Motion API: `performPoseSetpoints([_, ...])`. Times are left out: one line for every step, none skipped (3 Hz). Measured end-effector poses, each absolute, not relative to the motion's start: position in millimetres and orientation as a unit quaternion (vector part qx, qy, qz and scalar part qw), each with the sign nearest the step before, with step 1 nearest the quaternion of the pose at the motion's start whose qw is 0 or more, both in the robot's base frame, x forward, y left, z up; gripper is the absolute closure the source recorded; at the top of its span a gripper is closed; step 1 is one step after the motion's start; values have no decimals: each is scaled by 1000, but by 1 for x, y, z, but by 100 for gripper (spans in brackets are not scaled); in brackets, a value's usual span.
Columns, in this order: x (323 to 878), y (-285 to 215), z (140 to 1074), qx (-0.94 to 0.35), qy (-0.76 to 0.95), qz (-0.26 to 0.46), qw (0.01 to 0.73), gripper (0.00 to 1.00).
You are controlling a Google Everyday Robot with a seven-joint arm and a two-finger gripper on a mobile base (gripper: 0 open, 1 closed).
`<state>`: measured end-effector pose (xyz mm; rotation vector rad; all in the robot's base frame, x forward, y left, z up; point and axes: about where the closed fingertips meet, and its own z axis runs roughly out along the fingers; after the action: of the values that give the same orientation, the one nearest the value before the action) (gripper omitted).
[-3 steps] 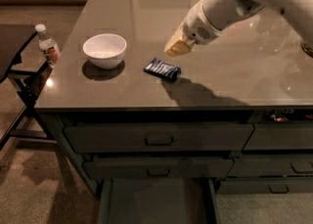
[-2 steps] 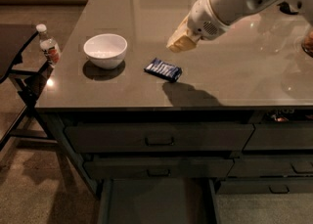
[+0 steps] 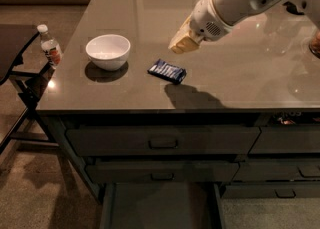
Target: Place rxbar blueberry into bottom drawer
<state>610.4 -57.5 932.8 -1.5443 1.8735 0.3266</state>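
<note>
looking from the left side, i see a small water bottle (image 3: 51,48) with a white cap standing on a dark stand just outside the left edge of the counter (image 3: 250,85). on the counter, near the left edge and closer to the front than to the back, there is a white bowl (image 3: 108,50), upright. to the right of it, apart from it, the rxbar blueberry (image 3: 167,71) lies flat on the grey top, near the front edge, turned a little diagonal. it touches nothing else.

the gripper (image 3: 183,44) hangs above the counter, just behind and a little to the right of the bar, pointing down toward the left, and it holds nothing. whether it is open or closed i cannot tell. the white arm goes from it up toward the back right corner, and its shadow falls on the top near the front edge.

below the front edge, two upper drawers (image 3: 162,142) are closed. the bottom drawer (image 3: 160,208) is pulled out, and its flat tray is visible.
</note>
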Motion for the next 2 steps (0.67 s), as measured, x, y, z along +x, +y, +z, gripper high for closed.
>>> performPoseSetpoints([610,-57,933,-593,719,125,339,35])
performPoseSetpoints([607,-56,914,-592,726,133,324,12])
